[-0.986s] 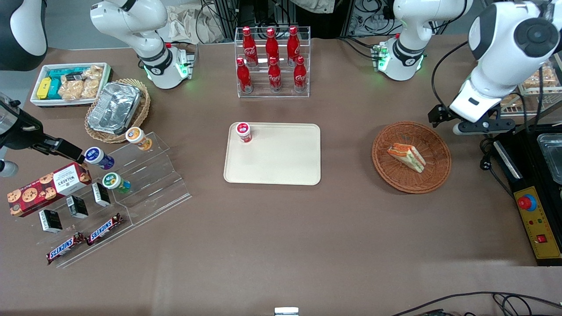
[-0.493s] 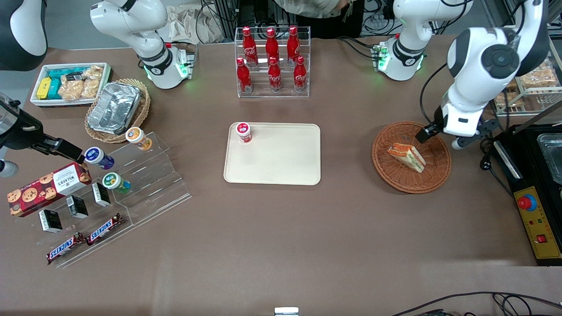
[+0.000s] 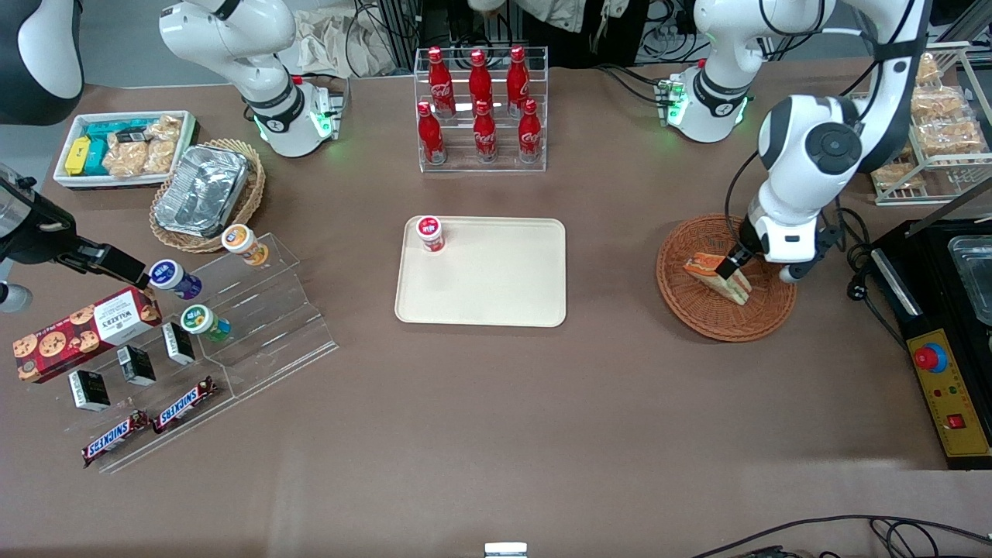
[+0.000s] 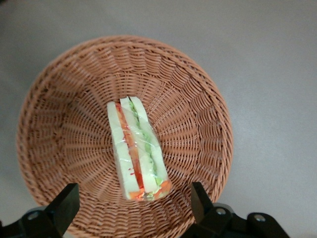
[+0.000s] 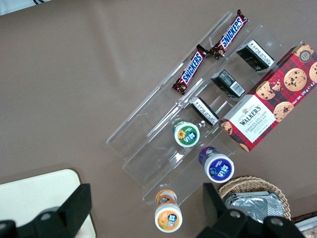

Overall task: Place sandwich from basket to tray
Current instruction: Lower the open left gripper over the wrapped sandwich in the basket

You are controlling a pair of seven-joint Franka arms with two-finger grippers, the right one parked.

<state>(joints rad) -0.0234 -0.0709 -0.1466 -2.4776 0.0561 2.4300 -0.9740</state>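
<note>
The sandwich (image 3: 717,277), a wrapped wedge of white bread with orange, red and green layers, lies in the round reddish-brown basket (image 3: 683,308) toward the working arm's end of the table. My gripper (image 3: 735,266) hangs open just above the basket, over the sandwich. In the left wrist view the sandwich (image 4: 137,151) lies across the basket (image 4: 218,115). Its cut end sits below my two black fingers (image 4: 65,204), which stand wide apart and touch nothing; the gripper (image 4: 132,203) holds nothing. The cream tray (image 3: 496,279) lies flat mid-table, well apart from the basket.
A small red-capped jar (image 3: 429,232) stands on one tray corner. A rack of red cola bottles (image 3: 480,108) stands farther from the camera than the tray. A black control box (image 3: 945,372) and wire snack rack (image 3: 938,116) flank the basket. An acrylic snack stand (image 3: 232,310) lies toward the parked arm's end.
My left arm has swung from beside the basket to above it and come down over the sandwich. The sandwich and basket have not moved.
</note>
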